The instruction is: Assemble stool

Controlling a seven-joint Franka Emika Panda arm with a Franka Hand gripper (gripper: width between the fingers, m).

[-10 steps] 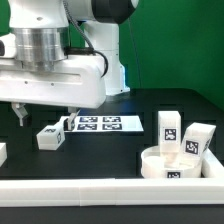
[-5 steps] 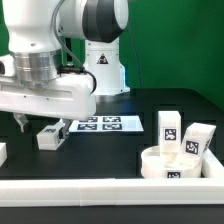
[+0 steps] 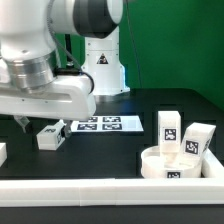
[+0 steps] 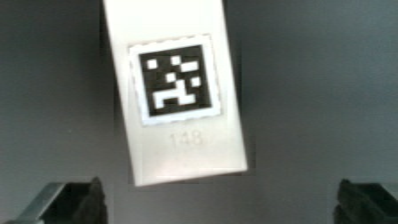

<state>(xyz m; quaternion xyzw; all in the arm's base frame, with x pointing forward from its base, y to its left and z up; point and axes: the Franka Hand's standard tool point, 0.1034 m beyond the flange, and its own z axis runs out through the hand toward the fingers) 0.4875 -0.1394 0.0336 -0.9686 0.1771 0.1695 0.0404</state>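
End effector (image 4: 222, 205) spread apart, only its tips showing; leg (image 4: 178, 95) below it, one end cropped.

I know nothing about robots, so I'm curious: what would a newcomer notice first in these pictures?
The big white robot arm fills the exterior view's left, its open end effector hanging low over the black table near a lying leg. At the exterior view's right sits the round seat, with two tagged legs standing in it, one leaning.

White legs (image 3: 50, 135) and seat (image 3: 155, 166) carry black-and-white tags (image 4: 178, 82); table (image 3: 100, 158) black.
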